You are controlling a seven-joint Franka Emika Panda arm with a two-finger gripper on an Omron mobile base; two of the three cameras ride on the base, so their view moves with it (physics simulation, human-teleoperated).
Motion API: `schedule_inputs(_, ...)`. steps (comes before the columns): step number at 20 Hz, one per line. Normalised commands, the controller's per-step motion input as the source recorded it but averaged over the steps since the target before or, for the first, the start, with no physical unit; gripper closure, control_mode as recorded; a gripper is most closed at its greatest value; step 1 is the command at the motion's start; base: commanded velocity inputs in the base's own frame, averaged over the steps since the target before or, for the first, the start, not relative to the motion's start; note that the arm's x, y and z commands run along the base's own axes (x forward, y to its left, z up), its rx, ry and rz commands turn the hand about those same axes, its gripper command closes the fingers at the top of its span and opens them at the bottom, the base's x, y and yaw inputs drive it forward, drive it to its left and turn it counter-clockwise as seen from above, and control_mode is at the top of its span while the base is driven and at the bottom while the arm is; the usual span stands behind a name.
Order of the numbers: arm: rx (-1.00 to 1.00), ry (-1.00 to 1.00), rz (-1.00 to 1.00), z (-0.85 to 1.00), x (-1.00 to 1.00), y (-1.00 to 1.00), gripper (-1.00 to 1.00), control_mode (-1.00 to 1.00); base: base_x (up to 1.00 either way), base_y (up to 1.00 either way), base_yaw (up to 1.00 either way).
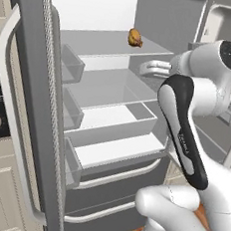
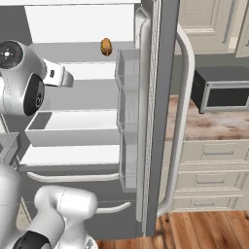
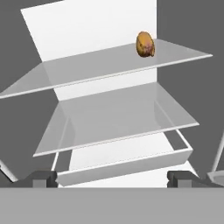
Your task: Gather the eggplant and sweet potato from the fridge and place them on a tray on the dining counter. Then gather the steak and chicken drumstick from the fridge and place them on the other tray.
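Note:
The fridge point(image 1: 33, 104) stands open, its dark grey door swung out to the left in the left base view and to the right point(image 2: 163, 97) in the right base view. On the upper glass shelf lies the chicken drumstick point(image 1: 135, 37) point(image 2: 106, 46) point(image 3: 145, 44), a small tan-brown lump. My gripper point(image 3: 112, 178) is open and holds nothing. It hangs in front of the shelves, below the drumstick and well short of it. The hand point(image 1: 154, 68) point(image 2: 62, 76) points into the fridge at about middle-shelf height. The eggplant, sweet potato, steak and trays are out of view.
Below the drumstick's shelf sit a second glass shelf point(image 3: 118, 118) and a white drawer point(image 1: 119, 120). Clear bins point(image 2: 127, 116) line the inside of the door. A dark box appliance point(image 2: 223, 92) stands on a marbled top over cream drawers at the right.

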Motion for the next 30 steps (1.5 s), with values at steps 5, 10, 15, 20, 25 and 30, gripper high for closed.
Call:
schedule_inputs(5,-0.04,0.0,0.0,0.31,0.05,-0.17,-1.0,-1.0,0.0,0.0,0.0)
schedule_inputs(10,-0.11,-0.02,0.0,0.01,0.07,-0.07,-1.0,-1.0,0.0,0.0,0.0)
schedule_inputs(15,-0.08,-0.04,0.0,0.0,0.29,-0.03,-1.0,-1.0,0.0,0.0,0.0)
schedule_inputs(20,-0.02,-0.16,0.0,0.0,0.17,-0.07,-1.0,-1.0,0.0,0.0,0.0)
schedule_inputs(25,0.0,-0.19,0.0,0.05,0.19,-0.16,-1.0,-1.0,0.0,0.0,0.0)
schedule_inputs(30,-0.02,-0.12,0.0,0.2,0.33,-0.01,-1.0,-1.0,0.0,0.0,0.0)
